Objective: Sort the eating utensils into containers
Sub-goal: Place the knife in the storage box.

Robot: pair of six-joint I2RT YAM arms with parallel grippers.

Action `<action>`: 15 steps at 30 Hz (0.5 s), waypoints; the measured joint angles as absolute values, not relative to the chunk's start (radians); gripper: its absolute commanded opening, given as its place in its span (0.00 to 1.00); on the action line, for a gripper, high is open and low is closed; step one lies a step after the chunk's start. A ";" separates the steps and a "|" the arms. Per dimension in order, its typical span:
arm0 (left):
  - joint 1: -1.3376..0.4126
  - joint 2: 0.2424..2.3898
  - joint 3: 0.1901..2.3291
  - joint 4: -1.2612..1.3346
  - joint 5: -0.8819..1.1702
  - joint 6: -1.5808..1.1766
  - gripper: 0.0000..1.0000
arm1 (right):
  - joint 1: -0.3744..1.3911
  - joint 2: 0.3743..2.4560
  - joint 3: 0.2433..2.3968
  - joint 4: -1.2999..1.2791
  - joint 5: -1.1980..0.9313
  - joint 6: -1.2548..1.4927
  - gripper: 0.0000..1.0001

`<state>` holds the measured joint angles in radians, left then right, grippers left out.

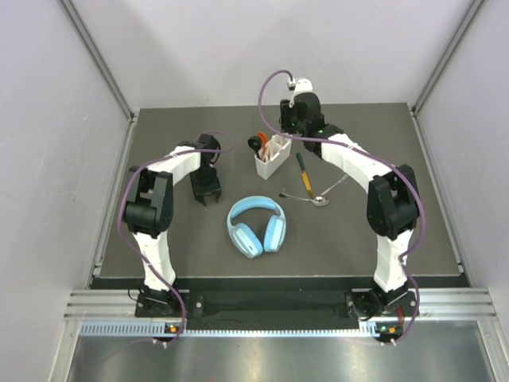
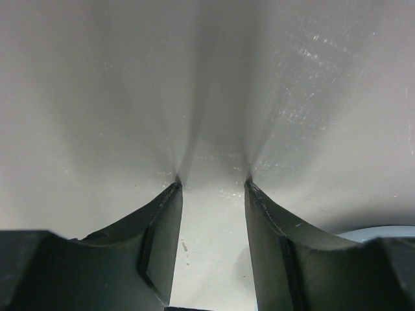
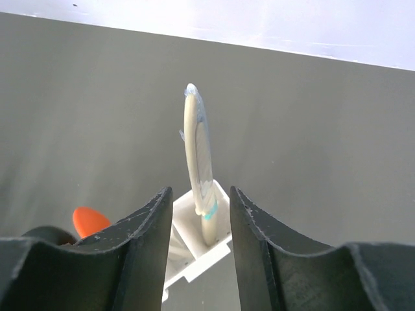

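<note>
1. Locate the dark table [image 1: 159, 247]. Both arms reach over it from the near edge.

2. Check the left gripper [image 2: 213, 184]. It hangs over bare table on the left side, just beside the headphones and well apart from the caddy. In the left wrist view you see its fingers [image 2: 162, 233] set moderately apart with nothing between them.

3. Check the right gripper [image 3: 201, 190]. It sits at the far side of the table, directly above the caddy. Its fingers [image 3: 146, 240] stand apart. A pale spoon rises in the gap with clearance on both sides, so neither finger grips it.

4. Note the light-blue headphones [image 1: 256, 226], lying flat near the table centre, on the near side of the caddy.

5. Find the white caddy [image 1: 269, 165] beyond the headphones, close under the right gripper.

6. Identify the utensils:
   - The pale spoon [image 3: 198, 155] stands upright in a caddy compartment.
   - The orange-red spoon [image 1: 262, 141] and a black scoop [image 1: 254, 146] stick up at the left end of the caddy. You cannot tell which compartment holds them.
   - The knife [image 1: 303, 173] lies on the table just right of the caddy.
   - Two metal spoons [image 1: 306, 196] lie crossed on the table near the knife.
</note>
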<state>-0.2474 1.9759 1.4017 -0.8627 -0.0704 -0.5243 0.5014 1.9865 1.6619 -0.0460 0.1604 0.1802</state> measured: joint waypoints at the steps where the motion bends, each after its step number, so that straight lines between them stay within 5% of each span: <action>1: -0.247 1.980 1.406 -0.865 -0.070 -0.524 0.49 | 0.501 1.974 1.662 -0.060 0.162 0.182 0.44; 15: -0.247 1.988 1.428 -0.860 -0.083 -0.538 0.49 | 0.305 1.672 1.617 -0.398 0.198 0.278 0.54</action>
<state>-0.2474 1.9884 1.4284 -0.8600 -0.0834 -0.5381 0.3046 1.6718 1.6173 -0.3981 0.1982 0.2775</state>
